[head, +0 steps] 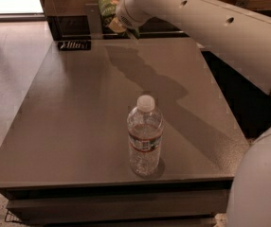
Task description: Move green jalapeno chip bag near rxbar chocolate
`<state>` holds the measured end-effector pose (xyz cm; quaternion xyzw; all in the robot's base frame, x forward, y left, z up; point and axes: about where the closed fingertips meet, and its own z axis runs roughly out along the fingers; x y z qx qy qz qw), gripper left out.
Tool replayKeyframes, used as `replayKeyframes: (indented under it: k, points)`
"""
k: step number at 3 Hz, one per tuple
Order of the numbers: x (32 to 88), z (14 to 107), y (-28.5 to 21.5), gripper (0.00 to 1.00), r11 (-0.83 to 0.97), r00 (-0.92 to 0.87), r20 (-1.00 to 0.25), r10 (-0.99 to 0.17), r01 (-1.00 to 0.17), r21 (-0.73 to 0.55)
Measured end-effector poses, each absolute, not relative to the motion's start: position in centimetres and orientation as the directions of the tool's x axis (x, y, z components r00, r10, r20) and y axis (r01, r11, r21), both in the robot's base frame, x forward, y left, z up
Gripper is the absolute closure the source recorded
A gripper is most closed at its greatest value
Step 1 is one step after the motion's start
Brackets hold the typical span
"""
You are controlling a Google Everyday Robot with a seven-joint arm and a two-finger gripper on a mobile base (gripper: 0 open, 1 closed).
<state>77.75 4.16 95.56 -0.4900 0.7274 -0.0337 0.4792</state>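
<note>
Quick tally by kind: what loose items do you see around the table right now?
Chip bags: 1, the green jalapeno chip bag, at the gripper by the far end of the table
Bars: 1, the rxbar chocolate
Bottles: 1, the water bottle
Total: 3

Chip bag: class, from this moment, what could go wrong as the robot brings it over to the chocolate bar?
1. The gripper is at the chip bag, by the far edge of the table. The arm hides most of the bag, so a weak hold might go unnoticed and the bag could drop.
2. The chocolate bar lies at the table's far left corner; a bag set down carelessly might push it off.
</note>
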Motion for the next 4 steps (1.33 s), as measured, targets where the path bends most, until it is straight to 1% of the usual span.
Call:
replayKeyframes:
  k: [1, 2, 4]
  points:
    - [77.8, 95.5, 4.2, 1.0, 0.517, -0.063, -0.664, -0.745, -0.684, -0.515]
    - [80.1, 94.9, 4.6, 1.0, 0.52, -0.069, -0.683, -0.727, -0.705, -0.483]
    - [85.0, 91.3, 5.8, 1.0, 0.545, -0.085, -0.76, -0.644, -0.749, -0.378]
